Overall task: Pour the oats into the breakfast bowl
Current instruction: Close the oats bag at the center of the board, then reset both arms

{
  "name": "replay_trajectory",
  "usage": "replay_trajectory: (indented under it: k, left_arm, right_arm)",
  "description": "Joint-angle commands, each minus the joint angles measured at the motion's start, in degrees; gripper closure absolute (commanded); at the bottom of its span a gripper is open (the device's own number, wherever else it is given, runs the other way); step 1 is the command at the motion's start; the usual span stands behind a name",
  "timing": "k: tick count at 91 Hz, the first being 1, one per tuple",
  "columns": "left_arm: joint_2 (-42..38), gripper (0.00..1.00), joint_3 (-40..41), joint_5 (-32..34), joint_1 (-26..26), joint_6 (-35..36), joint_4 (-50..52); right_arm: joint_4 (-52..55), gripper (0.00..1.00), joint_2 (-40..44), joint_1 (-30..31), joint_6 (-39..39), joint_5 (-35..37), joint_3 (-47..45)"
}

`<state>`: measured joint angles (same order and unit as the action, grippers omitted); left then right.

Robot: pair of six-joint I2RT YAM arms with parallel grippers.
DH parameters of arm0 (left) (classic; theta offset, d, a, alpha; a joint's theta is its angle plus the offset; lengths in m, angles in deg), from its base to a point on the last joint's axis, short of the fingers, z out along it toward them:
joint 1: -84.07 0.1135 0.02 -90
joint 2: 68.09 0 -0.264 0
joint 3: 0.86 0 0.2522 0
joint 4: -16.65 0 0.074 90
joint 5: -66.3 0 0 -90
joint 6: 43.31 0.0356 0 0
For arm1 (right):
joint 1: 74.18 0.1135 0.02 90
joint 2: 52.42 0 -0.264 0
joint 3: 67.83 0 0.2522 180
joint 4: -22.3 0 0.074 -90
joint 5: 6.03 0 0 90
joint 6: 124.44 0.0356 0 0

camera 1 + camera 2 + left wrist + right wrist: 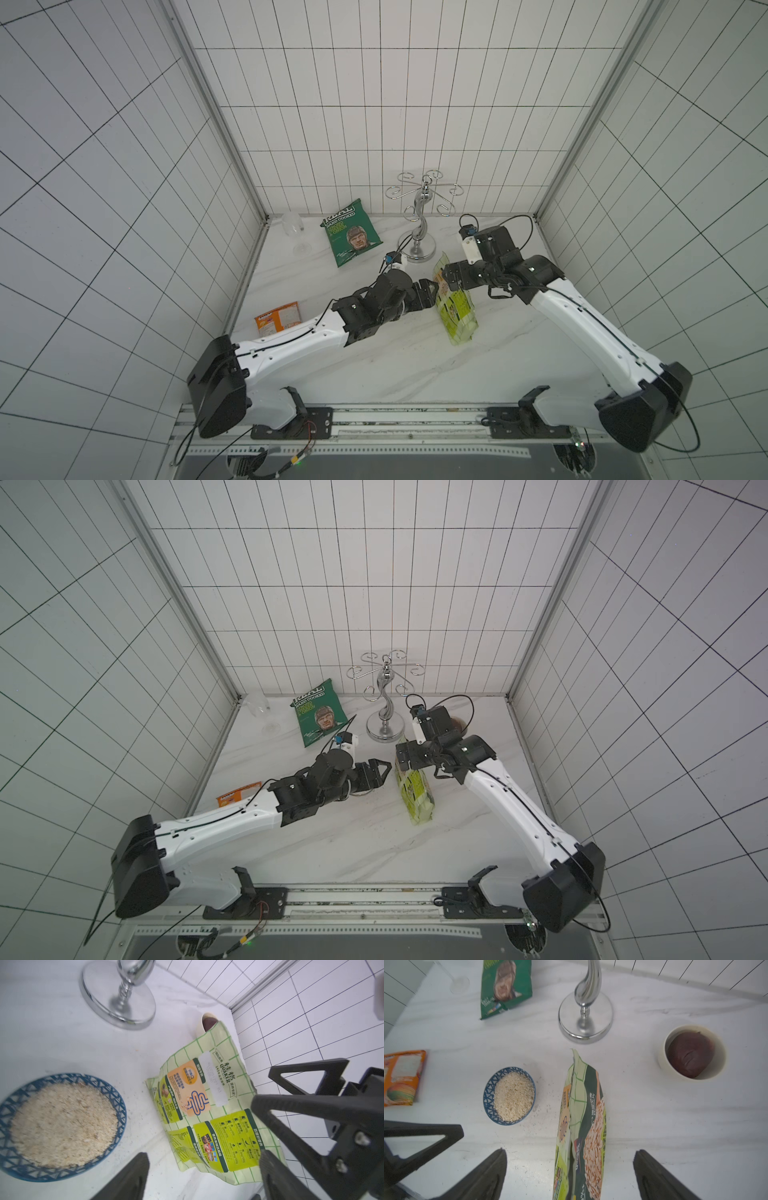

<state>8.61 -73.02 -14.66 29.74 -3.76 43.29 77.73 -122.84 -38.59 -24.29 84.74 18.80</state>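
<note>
Pouch [579,1115] standing free inside right hand [570,1152], spread wide; left hand [199,1128] spread too. You are risking clipping it when withdrawing, toppling it, scattering oats [513,1097].

Tall lime-green and yellow plastic pouch [579,1126] stands on the white marble-look tabletop [675,1126] between the right gripper [571,1152] fingers [483,1176], touching neither. Small round blue-and-white patterned breakfast bowl [488,1095] on the table outside one finger, just beside the pouch. Pale off-white oat flakes [513,1097] lie in it, with stray flakes on the table between the two. Left gripper [202,1154] fingers [128,1178] on the bowl's side of the pouch, tips near it. Beyond the right fingertips: chrome stand base [600,1022]. Cream bowl [661,1059] beyond and outside the opposite finger. Dark green crisp bag [506,987] and clear wine glass [458,982] farther beyond the breakfast bowl. Orange packet [402,1078] outermost on that side.
</note>
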Motion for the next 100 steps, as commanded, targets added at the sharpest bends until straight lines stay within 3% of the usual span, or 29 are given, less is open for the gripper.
replay_trajectory:
  k: [1,13,26,35,52,66,86,100]
  left_arm:
    - [-3.5,0.02,-0.8,10.2,0.5,9.5,6.3]
    - [-8.4,0.01,-1.8,15.3,3.5,17.3,9.6]
    - [-13.5,0.01,-0.9,21.1,9.9,24.7,9.2]
    - [-15.3,0.01,1.0,23.9,17.6,26.5,7.4]
    - [-16.2,0.01,8.5,20.1,36.1,26.1,0.9]
    - [-15.7,0.02,17.8,21.1,44.0,29.0,-9.6]
    - [-10.6,0.02,28.2,17.2,48.7,38.4,-27.7]
    - [-6.7,0.02,30.5,12.1,52.0,42.5,-32.6]
  right_arm:
    - [-8.1,0.01,9.1,-0.4,2.3,6.0,-4.4]
    - [-15.3,0.01,18.8,-0.3,5.7,17.2,-11.1]
    - [-25.4,0.01,26.7,-0.6,-0.6,30.2,-19.9]
    - [-33.6,0.01,28.0,-2.9,-4.7,37.0,-25.5]
    - [-42.0,0.01,25.5,-19.2,-4.4,28.3,-30.9]
    - [-53.4,0.01,20.4,-31.0,-1.3,25.4,-37.8]
    - [-61.8,0.01,10.9,-33.0,-5.9,22.7,-44.3]
    - [-72.4,0.01,2.3,-33.3,-5.1,23.9,-47.9]
